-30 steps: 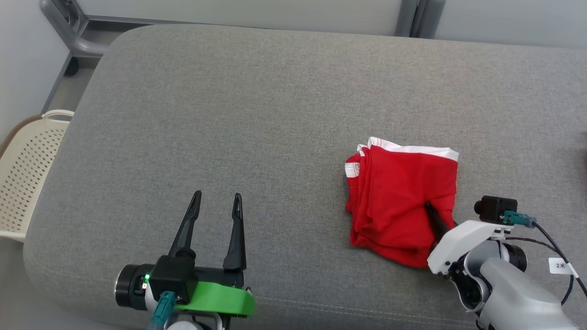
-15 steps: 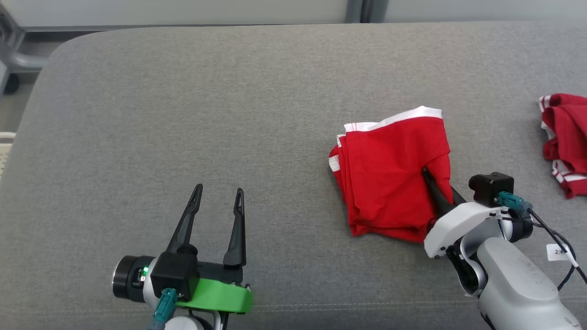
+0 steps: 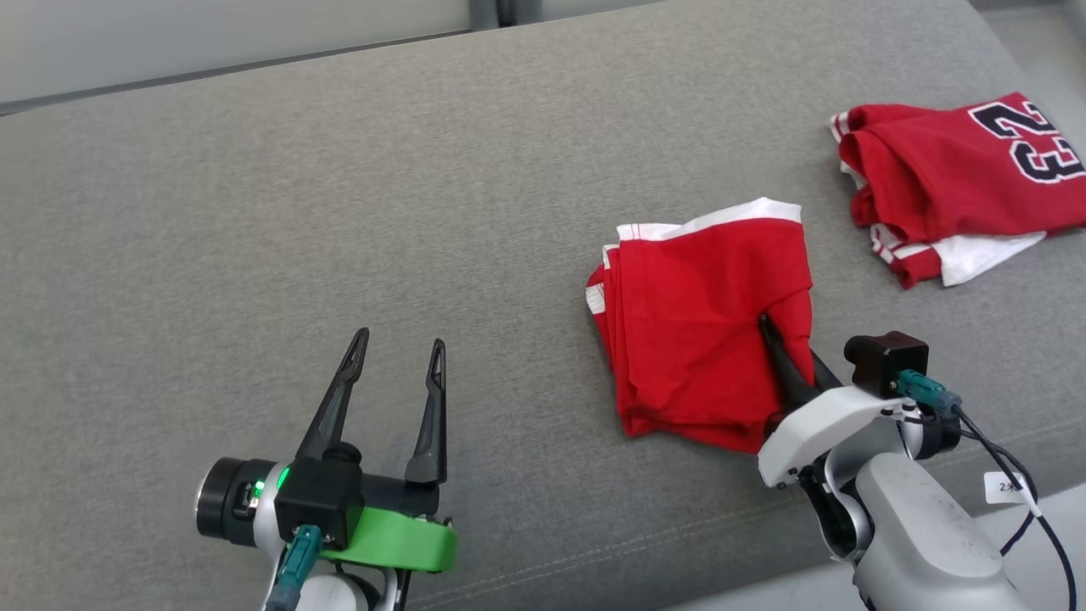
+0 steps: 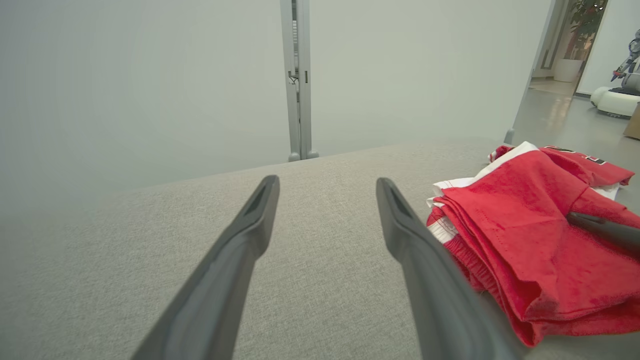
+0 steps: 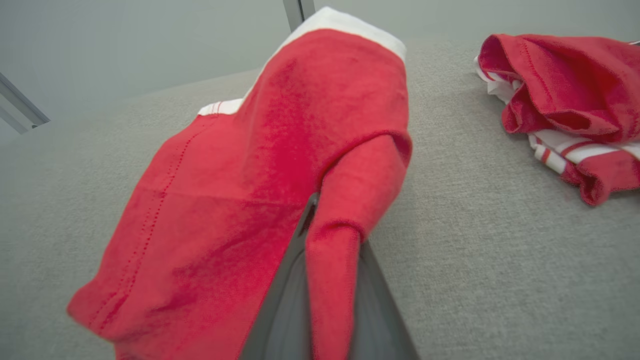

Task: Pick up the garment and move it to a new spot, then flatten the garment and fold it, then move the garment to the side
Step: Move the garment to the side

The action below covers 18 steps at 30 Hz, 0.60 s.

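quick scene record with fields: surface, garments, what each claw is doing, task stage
surface: grey cushion
folded garment: red with a white band, folded, being carried over the cushion by the right claw, right of centre
second garment: red jersey numbered 23, crumpled at the far right, apart from the folded one
right claw: shut, pinching a fold of cloth at the folded garment's near right edge
left claw: open, holding nothing, over bare cushion to the left
task stage: fold looks done; likely the move to the side
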Available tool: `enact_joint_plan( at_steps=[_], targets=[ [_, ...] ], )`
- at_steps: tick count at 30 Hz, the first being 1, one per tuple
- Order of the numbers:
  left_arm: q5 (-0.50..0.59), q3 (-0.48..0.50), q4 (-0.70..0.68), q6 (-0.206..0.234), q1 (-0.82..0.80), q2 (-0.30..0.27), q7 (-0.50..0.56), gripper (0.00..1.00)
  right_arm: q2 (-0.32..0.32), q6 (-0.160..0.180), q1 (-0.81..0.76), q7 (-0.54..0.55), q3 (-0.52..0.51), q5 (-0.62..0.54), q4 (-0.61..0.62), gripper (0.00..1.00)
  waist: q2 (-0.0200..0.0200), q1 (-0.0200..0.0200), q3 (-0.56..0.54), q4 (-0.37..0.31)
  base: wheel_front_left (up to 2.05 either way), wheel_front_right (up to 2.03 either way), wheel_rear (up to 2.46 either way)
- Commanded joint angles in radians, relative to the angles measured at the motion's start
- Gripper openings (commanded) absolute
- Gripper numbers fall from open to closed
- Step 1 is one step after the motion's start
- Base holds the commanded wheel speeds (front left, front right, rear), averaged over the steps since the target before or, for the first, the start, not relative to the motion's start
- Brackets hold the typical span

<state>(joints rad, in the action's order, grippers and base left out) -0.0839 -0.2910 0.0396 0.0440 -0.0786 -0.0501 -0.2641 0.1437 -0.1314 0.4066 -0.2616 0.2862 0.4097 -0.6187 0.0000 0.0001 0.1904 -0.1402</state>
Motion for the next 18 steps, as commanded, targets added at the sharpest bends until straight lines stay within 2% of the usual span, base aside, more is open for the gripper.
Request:
enact_joint_plan(
  at_steps=[1, 7, 11, 18],
  targets=[
    [0.008, 0.004, 0.002, -0.003, -0.016, -0.004, 0.0, 1.0, 0.0, 0.002, -0.012, -0.005, -0.002, -0.006, 0.003, 0.0, 0.0, -0.0001, 0.016, -0.071, 0.0, 0.0, 0.0],
    [0.024, 0.007, -0.002, -0.022, -0.03, -0.007, 0.0, 1.0, -0.01, 0.002, 0.0, -0.005, -0.016, -0.034, 0.017, 0.0, 0.0, -0.0001, 0.036, -0.132, 0.0, 0.0, 0.0],
    [0.04, -0.011, -0.056, -0.049, -0.052, -0.015, 0.0, 1.0, 0.013, 0.002, 0.06, -0.005, -0.022, -0.068, 0.02, 0.0, 0.0, -0.0001, 0.072, -0.141, 0.0, 0.0, 0.0],
    [0.045, -0.008, -0.144, -0.067, -0.094, -0.021, 0.0, 1.0, 0.083, 0.002, 0.189, -0.005, -0.06, -0.142, 0.026, 0.0, 0.0, -0.0001, 0.16, -0.127, 0.0, 0.0, 0.0]
  ],
)
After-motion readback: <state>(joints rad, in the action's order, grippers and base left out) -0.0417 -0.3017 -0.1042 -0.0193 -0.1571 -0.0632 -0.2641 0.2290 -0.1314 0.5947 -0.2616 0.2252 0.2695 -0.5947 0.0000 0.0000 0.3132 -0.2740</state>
